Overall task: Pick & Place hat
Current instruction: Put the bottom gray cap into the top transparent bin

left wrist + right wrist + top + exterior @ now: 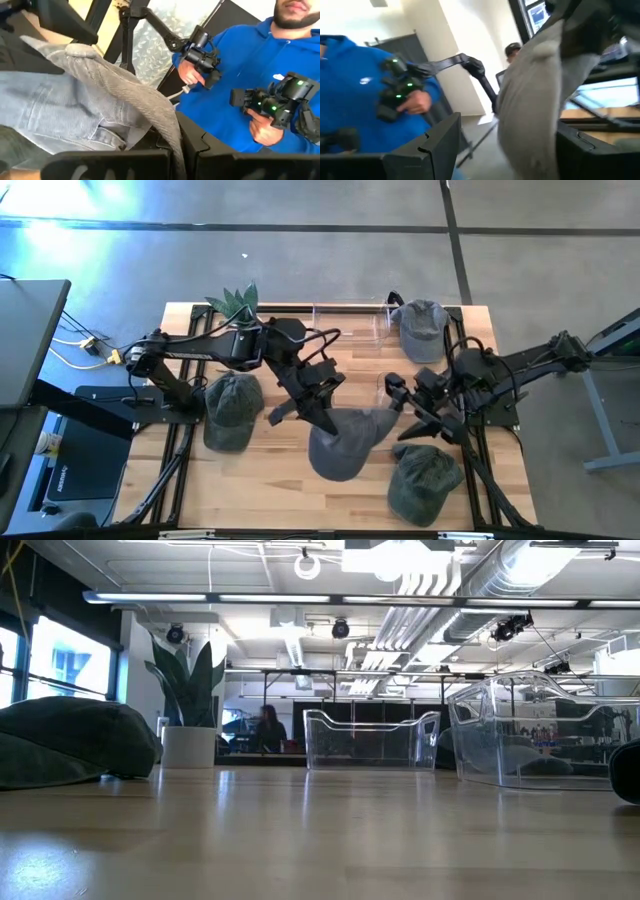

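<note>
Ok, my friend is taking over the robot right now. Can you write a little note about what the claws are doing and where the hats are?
Left gripper: shut on the grey hat, mid-table.
Right gripper: at the same hat's other side; grip unclear.
Other hats: green hat on the left, another green hat at the front right, grey cap at the back right beside the clear bin.
Done: grey hat gripped.
Left: place it.

A potted snake plant point(236, 304) stands at eleven o'clock on the wooden table point(280, 480). A clear plastic bin point(350, 323) sits at twelve. A person in a blue hoodie point(260, 65) grips what may be controller handles point(202, 57).
</note>
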Motion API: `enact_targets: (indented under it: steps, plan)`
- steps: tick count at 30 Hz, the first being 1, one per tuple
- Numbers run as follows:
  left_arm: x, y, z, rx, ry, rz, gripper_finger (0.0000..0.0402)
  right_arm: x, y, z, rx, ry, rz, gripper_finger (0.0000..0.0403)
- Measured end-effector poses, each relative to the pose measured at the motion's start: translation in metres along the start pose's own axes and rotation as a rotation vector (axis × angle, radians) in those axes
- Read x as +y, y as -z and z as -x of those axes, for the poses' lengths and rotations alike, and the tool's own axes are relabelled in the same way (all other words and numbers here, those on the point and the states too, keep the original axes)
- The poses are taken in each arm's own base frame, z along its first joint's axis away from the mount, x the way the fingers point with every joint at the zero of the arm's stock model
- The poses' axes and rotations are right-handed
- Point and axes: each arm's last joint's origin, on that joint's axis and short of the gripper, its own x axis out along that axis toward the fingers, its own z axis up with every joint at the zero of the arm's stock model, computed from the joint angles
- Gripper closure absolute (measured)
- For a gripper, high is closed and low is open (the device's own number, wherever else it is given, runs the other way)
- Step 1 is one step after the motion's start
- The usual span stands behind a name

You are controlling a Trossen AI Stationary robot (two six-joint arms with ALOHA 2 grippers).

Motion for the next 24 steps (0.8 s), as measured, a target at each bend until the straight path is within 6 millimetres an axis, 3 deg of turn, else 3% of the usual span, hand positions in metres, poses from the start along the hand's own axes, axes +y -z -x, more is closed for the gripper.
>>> enact_targets:
  steps: [5,9,13,19,24]
  plan:
    - [-0.002,0.000,0.002,0.004,-0.006,0.006,0.0401,-0.014,0.008,-0.010,0.036,0.015,0.011,0.0173]
    - [0.003,0.002,0.005,0.027,-0.023,0.030,0.0401,-0.015,0.008,-0.018,0.037,-0.117,0.010,0.0197]
    - [0.006,0.000,0.010,0.029,-0.010,0.027,0.0401,-0.012,0.005,-0.018,0.030,-0.199,-0.002,0.0257]
    - [0.004,0.000,0.010,0.047,0.061,-0.003,0.0401,-0.007,0.000,-0.016,0.053,-0.245,-0.002,0.0387]
    - [0.004,0.001,0.011,0.061,0.097,-0.113,0.0401,-0.003,-0.020,-0.015,0.100,-0.211,0.020,0.0376]
